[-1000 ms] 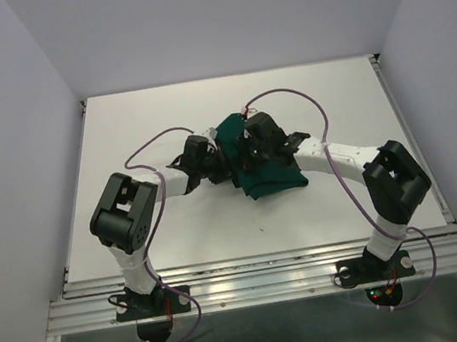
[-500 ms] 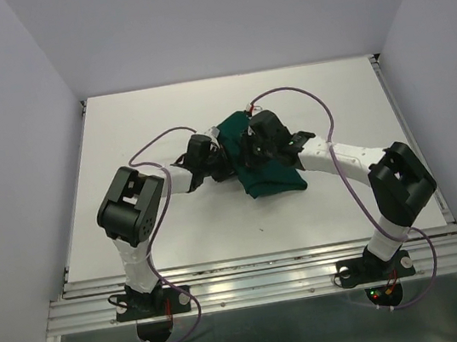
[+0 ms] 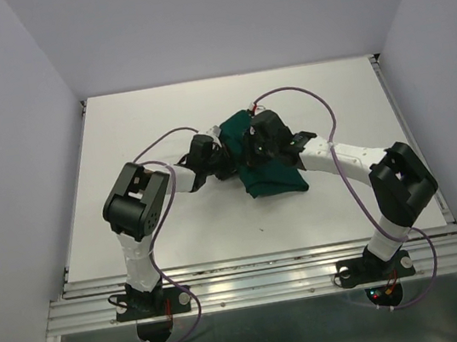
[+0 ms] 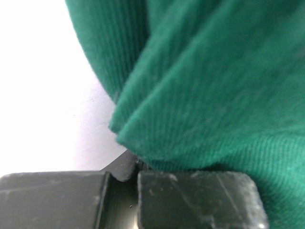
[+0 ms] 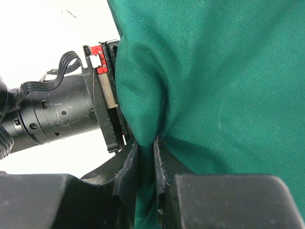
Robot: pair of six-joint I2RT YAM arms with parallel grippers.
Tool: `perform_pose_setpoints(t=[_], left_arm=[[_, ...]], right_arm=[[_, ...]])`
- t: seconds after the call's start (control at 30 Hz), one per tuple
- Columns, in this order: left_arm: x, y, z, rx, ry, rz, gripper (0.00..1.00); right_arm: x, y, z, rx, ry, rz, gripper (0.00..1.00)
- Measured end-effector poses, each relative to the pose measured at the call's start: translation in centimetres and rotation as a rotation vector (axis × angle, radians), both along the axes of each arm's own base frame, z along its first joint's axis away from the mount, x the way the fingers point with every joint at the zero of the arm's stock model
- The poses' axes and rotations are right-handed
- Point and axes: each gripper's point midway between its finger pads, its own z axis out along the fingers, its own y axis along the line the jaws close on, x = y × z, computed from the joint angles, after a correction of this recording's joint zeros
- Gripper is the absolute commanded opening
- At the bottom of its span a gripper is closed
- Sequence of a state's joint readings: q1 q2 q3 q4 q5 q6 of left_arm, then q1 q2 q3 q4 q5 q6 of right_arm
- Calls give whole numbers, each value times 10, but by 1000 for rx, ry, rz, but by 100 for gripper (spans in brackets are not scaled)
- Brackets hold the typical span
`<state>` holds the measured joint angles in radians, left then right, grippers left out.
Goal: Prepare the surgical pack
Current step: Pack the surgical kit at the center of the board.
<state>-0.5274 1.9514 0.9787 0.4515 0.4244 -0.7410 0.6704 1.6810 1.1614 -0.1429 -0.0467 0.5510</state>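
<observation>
Judging by how things lie, the wrapping looks well on but not finished: the drape (image 3: 278, 182) sits gathered into a rumpled green bundle near the middle of the surface (image 3: 144, 123), not yet a flat, squared parcel. None of the pack's other contents shows in any view, and whether they lie inside the folds cannot be told. Both arms meet at the left part of the bundle. The right gripper (image 5: 146, 160) is nearly closed, its 2 fingers pinching a thick fold of the cloth that rises between them. The left gripper (image 4: 138, 179) is closed tight, and a folded edge of the drape runs down to the seam between its fingers, so it seems to nip a thin layer there. What looks left to do: drawing the 2 held folds over, laying them flat, and letting go with both
</observation>
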Motion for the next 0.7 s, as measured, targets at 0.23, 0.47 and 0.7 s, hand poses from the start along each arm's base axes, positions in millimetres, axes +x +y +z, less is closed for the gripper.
perform_pose_setpoints(t=[0.23, 0.47, 0.7], left_arm=[[-2, -10, 2, -75, 9, 3, 0], [-11, -13, -3, -108, 16, -3, 0], [-20, -4, -6, -56, 20, 13, 0]], right_arm=[[2, -3, 2, 7, 1, -9, 1], [1, -3, 2, 10, 9, -3, 1], [-5, 1, -4, 30, 15, 22, 1]])
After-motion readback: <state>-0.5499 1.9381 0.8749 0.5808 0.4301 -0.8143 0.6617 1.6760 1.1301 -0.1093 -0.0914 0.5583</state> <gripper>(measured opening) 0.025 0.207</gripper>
